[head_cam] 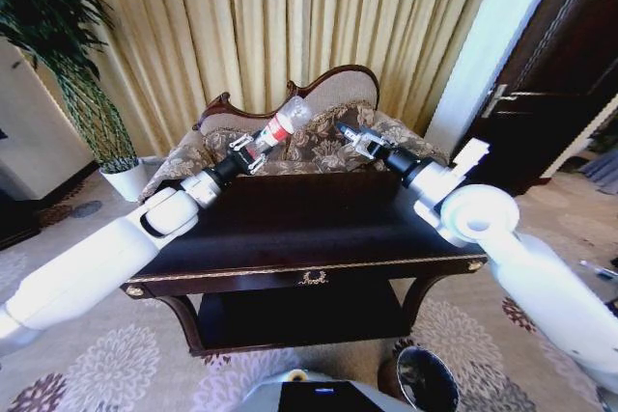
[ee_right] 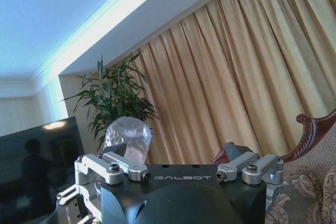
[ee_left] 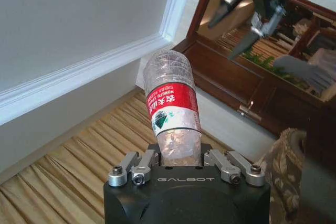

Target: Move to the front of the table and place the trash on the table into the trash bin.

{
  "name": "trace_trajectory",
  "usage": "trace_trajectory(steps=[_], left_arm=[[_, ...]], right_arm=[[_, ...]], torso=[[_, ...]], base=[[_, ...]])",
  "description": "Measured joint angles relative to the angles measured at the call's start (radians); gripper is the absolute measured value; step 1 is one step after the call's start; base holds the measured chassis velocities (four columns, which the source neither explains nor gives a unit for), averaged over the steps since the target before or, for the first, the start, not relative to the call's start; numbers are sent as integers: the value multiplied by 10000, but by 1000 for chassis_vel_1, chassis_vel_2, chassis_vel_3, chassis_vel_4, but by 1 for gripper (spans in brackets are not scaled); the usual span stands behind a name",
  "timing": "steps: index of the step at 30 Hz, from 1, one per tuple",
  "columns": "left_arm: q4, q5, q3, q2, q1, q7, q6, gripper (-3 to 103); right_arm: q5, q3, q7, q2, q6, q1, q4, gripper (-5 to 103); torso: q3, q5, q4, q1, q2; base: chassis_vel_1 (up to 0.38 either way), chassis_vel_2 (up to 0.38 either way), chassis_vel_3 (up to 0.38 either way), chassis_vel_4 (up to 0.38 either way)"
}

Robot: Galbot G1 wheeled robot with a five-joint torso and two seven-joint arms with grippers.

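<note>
Gold curtains [head_cam: 241,26] hang behind a carved sofa [head_cam: 319,137], and in front of it stands the dark glossy worktop [head_cam: 309,224] with gold edge trim and a lower shelf. Its top looks bare of scraps from the head view, though its sheen could hide small white bits.

Just above the worktop's far edge, the left gripper [head_cam: 253,151] has its fingers closed on the base of the bottle [head_cam: 282,125], a clear one with a red label. The bottle sticks out well beyond the fingertips, tilted up toward the sofa back. The right gripper [head_cam: 353,138] hangs close by, its fingers spread and holding nothing, their tips pointing toward the bottle's far end but apart from it.

The bin [head_cam: 427,380] sits on the patterned carpet, low and near the robot's base, well below and behind both sets of fingers.

Risks, as I judge them: the grip is only on the bottle's crumpled end, so the thin plastic could slip or pivot between the fingers during a swing. The long overhang could knock the right gripper's tips, which are near. The bin is small and on the right side, so a left-arm drop from height might miss or bounce off its rim. A potted plant [head_cam: 72,74] stands in the left corner, a dark door [head_cam: 550,65] at right.
</note>
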Motion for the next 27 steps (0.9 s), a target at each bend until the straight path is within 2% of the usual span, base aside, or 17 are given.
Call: trace_trajectory(steps=[5, 15, 25, 27], left_arm=[[50, -382, 476, -409, -658, -157, 317, 32], [231, -501, 1324, -952, -1584, -212, 453, 32], [204, -601, 1990, -823, -2225, -142, 456, 32], [213, -757, 2330, -835, -2553, -134, 473, 32]], right_arm=[[-203, -157, 0, 238, -63, 174, -216, 100], [-350, -499, -19, 567, -97, 814, -625, 100], [-309, -774, -60, 757, -418, 1460, -781, 100], [-313, -866, -40, 793, -418, 1579, -794, 100]], torso=[[0, 3, -4, -1, 0], [0, 0, -2, -1, 0], [0, -2, 3, -1, 0], [0, 0, -3, 0, 0]], base=[[0, 0, 0, 0], [0, 0, 0, 0], [0, 0, 0, 0], [0, 0, 0, 0]])
